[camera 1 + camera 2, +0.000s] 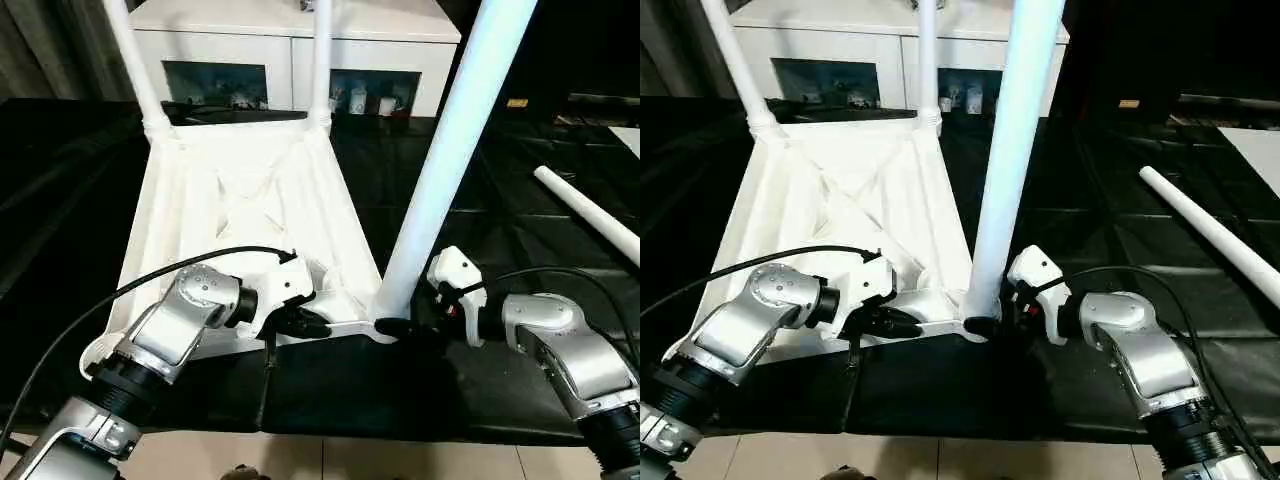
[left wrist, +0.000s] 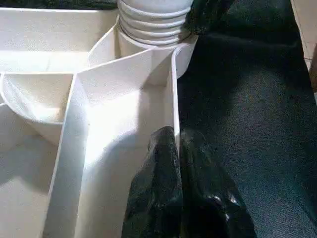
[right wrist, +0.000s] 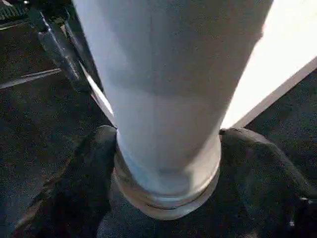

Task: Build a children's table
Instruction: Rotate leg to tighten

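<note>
1. Nearest to us are our two silver forearms, reaching in from the lower corners over the black-covered desk (image 1: 330, 390).
2. Our left gripper (image 1: 312, 325) lies at the near edge of the white plastic rectangular tabletop (image 1: 240, 215), which rests upside down on the desk with its ribbed, X-braced underside facing up.
3. The left fingers (image 2: 198, 198) are pressed together, with the tabletop's thin near rim wall running up between their tips in the left wrist view; whether they actually pinch it we cannot tell.
4. Our right gripper (image 1: 992, 322) sits at the base of a long tapered white tube leg (image 1: 450, 150), which stands in the near right corner socket (image 2: 153, 29) and leans slightly rightward towards its top.
5. The right fingers (image 3: 84, 193) are spread on either side of that leg's base, close against it.
6. Two more white tube legs stand upright in the far corner sockets, one at the far left (image 1: 135, 65) and one at the far right (image 1: 321, 60).
7. A fourth white tube leg (image 1: 590, 215) lies loose on the desk, well apart to the right.
8. Behind the desk stands a white cabinet (image 1: 290, 45).
</note>
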`<state>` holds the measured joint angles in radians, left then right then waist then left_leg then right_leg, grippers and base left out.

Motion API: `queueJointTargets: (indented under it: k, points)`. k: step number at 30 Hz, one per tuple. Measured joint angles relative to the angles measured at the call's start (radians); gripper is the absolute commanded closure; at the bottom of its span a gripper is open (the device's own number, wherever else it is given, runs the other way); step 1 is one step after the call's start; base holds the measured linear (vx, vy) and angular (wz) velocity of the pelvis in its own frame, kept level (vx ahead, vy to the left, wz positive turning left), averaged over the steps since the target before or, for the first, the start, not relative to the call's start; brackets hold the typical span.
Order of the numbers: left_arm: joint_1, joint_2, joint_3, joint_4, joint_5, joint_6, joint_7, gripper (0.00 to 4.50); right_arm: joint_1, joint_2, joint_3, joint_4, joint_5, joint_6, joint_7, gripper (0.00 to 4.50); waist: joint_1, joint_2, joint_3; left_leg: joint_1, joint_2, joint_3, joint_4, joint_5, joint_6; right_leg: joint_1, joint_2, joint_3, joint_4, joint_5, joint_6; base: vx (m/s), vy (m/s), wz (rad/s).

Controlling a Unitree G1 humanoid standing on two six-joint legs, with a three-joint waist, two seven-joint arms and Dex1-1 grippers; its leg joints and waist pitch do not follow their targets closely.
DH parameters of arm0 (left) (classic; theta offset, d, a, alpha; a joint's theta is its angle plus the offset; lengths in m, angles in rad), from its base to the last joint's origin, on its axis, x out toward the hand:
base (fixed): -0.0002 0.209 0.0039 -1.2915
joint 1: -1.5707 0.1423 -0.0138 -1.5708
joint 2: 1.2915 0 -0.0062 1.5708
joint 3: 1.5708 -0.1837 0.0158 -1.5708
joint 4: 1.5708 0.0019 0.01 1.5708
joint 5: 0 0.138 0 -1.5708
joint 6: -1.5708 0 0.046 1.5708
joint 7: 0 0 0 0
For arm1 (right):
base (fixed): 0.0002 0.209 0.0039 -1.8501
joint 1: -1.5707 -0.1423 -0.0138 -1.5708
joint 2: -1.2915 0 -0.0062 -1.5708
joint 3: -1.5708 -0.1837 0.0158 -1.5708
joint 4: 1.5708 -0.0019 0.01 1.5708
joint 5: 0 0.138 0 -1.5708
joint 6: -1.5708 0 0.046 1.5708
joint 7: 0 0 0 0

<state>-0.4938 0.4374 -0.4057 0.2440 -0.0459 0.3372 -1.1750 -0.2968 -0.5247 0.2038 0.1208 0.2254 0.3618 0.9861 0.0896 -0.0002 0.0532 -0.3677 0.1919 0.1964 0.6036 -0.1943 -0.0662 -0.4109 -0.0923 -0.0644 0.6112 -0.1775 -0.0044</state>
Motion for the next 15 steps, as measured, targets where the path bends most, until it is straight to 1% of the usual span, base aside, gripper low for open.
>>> queueJointTargets:
  k: [1, 2, 6, 7, 11, 14, 15]
  points:
    - [0.0, 0.0, 0.0, 0.0, 0.0, 0.0, 0.0, 4.5, 0.0, 0.0, 0.0, -0.001, 0.0, 0.001, 0.003, 1.2, 0.0, 0.0, 0.0, 0.0, 0.0, 0.0, 0.0, 0.0, 0.0, 0.0, 0.0, 0.0, 0.0, 0.0, 0.0, 0.0, 0.0, 0.0]
    - [0.0, 0.0, 0.0, 0.0, 0.0, 0.0, -0.001, 4.5, 0.001, -0.001, 0.0, -0.001, 0.001, 0.002, 0.005, 1.42, 0.0, 0.0, 0.0, 0.0, 0.0, 0.0, 0.0, 0.0, 0.0, 0.0, 0.0, 0.0, 0.0, 0.0, 0.0, 0.0, 0.0, 0.0]
    - [0.0, 0.001, 0.0, 0.0, 0.0, 0.0, -0.002, 4.5, 0.002, -0.001, 0.0, -0.001, 0.005, 0.006, 0.013, 1.6, 0.0, 0.0, 0.0, 0.0, 0.0, 0.0, 0.0, 0.0, 0.0, 0.0, 0.0, 0.0, 0.0, 0.0, 0.0, 0.0, 0.0, 0.0]
    - [0.0, 0.001, 0.0, 0.0, 0.0, 0.0, -0.003, 4.5, 0.002, -0.001, 0.0, -0.001, 0.005, 0.007, 0.013, 1.76, 0.0, 0.0, 0.0, 0.0, 0.0, 0.0, 0.0, 0.0, 0.0, 0.0, 0.0, 0.0, 0.0, 0.0, 0.0, 0.0, 0.0, 0.0]
    - [0.0, 0.003, 0.0, 0.0, 0.0, 0.003, -0.003, 4.5, 0.002, 0.004, 0.0, 0.001, 0.007, 0.01, 0.002, 1.82, 0.0, 0.0, 0.0, 0.0, 0.0, 0.0, 0.0, 0.0, 0.0, 0.0, 0.0, 0.0, 0.0, 0.0, 0.0, 0.0, 0.0, 0.0]
    - [0.0, 0.002, 0.003, 0.0, 0.0, 0.008, 0.001, 4.5, 0.001, 0.028, -0.002, 0.013, 0.007, 0.01, -0.024, 1.84, -0.004, 0.0, 0.0, 0.002, 0.0, 0.0, 0.0, 0.0, 0.0, 0.0, 0.0, 0.0, 0.001, 0.0, 0.0, 0.0, 0.0, 0.0]
    - [0.0, -0.008, 0.018, 0.012, 0.004, 0.018, 0.033, 4.5, -0.013, 0.074, -0.019, 0.053, 0.005, 0.009, -0.071, 1.84, -0.009, -0.002, -0.001, 0.003, 0.001, 0.0, 0.0, 0.0, 0.0, 0.001, 0.001, 0.0, 0.003, 0.001, -0.001, 0.0, 0.0, 0.0]
